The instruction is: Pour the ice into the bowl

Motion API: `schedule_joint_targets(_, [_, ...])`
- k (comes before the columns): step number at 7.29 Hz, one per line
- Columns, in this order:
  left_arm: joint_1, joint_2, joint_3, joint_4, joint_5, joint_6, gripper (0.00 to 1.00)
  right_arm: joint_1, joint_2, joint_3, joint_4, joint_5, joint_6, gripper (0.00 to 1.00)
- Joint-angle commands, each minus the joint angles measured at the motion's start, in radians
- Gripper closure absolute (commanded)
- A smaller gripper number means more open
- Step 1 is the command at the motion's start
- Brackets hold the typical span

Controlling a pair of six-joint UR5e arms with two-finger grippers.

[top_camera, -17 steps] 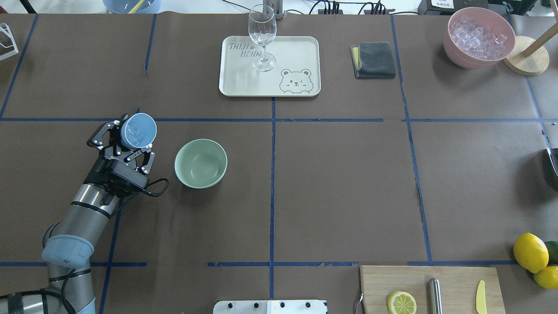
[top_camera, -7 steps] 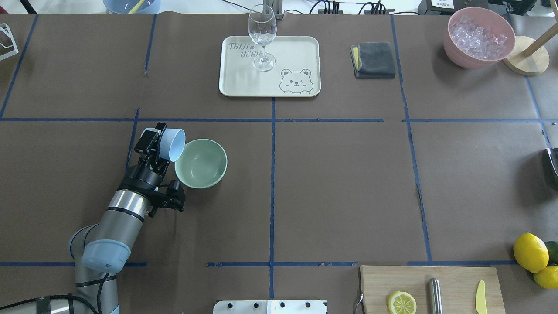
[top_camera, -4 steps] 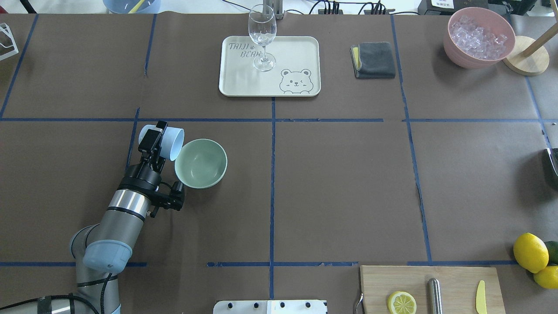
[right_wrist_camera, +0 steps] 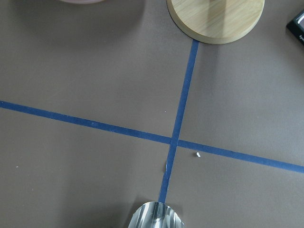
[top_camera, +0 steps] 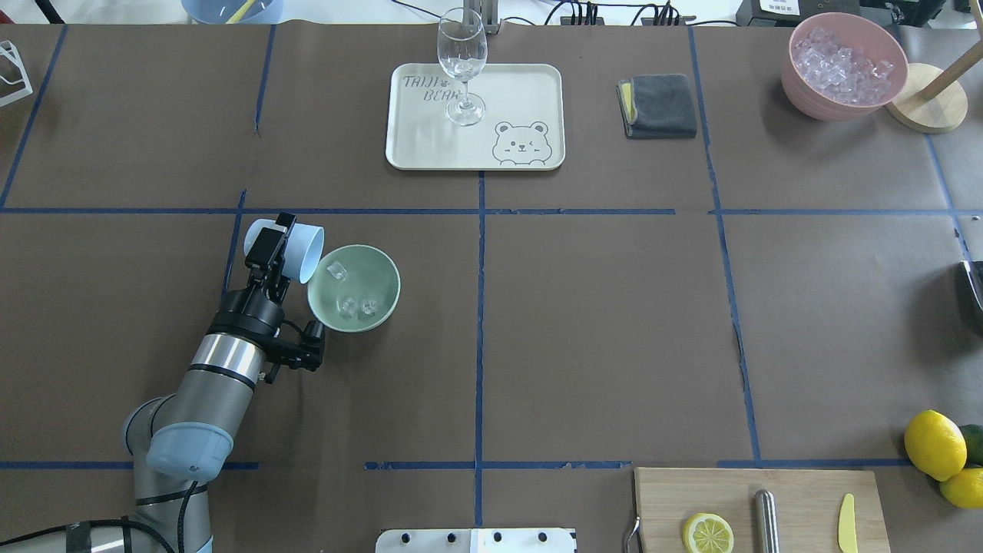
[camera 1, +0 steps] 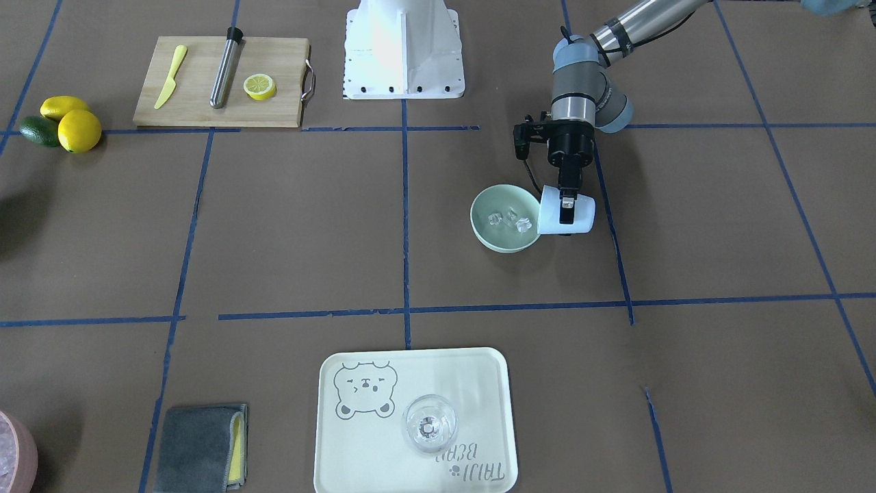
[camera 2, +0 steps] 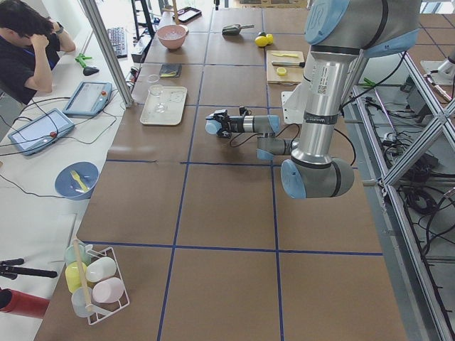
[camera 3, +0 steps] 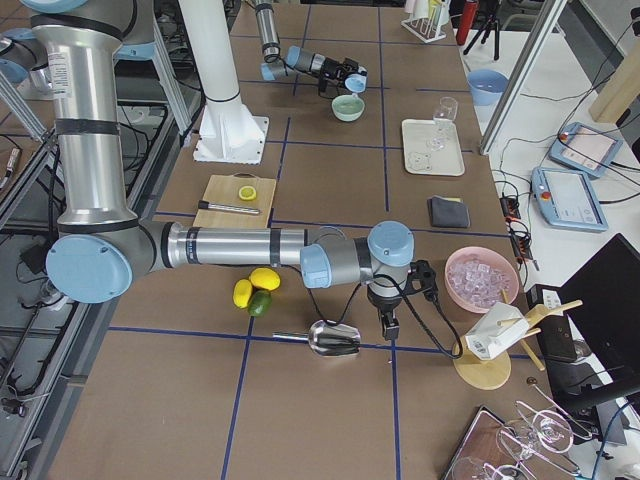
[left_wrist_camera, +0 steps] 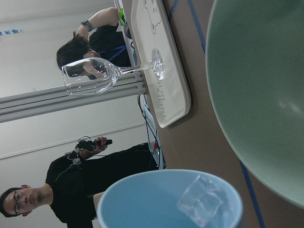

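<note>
My left gripper [top_camera: 270,247] is shut on a light blue cup [top_camera: 309,250], which lies tipped on its side with its mouth over the near-left rim of the mint-green bowl [top_camera: 382,270]. Three clear ice cubes [top_camera: 348,306] lie in the bowl, as the front view [camera 1: 510,217] also shows. In the left wrist view one ice cube [left_wrist_camera: 202,200] sits at the cup's lip [left_wrist_camera: 142,204], beside the bowl's wall [left_wrist_camera: 261,71]. My right gripper [camera 3: 388,325] is far off by a metal scoop [camera 3: 331,340]; I cannot tell whether it is open or shut.
A cream tray [top_camera: 530,92] with a wine glass [top_camera: 461,61] stands at the back centre. A grey cloth [top_camera: 659,106] and a pink bowl of ice [top_camera: 843,65] are at the back right. A cutting board [top_camera: 799,507] and lemons [top_camera: 933,444] are at the front right.
My left arm carried the cup from upright on the left over to the bowl and tipped it. In the last half second ice cubes dropped into the bowl, which was empty before.
</note>
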Motion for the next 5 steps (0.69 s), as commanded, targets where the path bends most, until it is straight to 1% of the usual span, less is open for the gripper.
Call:
schedule_joint_targets(1, [0.000, 0.001, 0.000, 0.001, 0.000, 0.002, 1.00, 0.000, -0.001, 0.001, 0.000, 0.000, 0.000, 0.00])
schedule_joint_targets(2, [0.000, 0.005, 0.002, 0.001, 0.002, 0.005, 1.00, 0.000, -0.001, 0.000, 0.000, 0.000, 0.000, 0.00])
schedule_joint_targets(3, [0.000, -0.001, -0.012, -0.001, 0.015, 0.131, 1.00, 0.000, -0.001, 0.000, 0.000, 0.000, 0.000, 0.00])
schedule_joint_targets(4, [0.002, -0.007, -0.050, -0.002, 0.052, 0.272, 1.00, 0.000, -0.001, 0.000, 0.000, 0.000, 0.001, 0.00])
schedule_joint_targets(5, [0.002, -0.007, -0.052, -0.004, 0.052, 0.295, 1.00, 0.000, -0.001, 0.000, 0.000, 0.000, 0.001, 0.00])
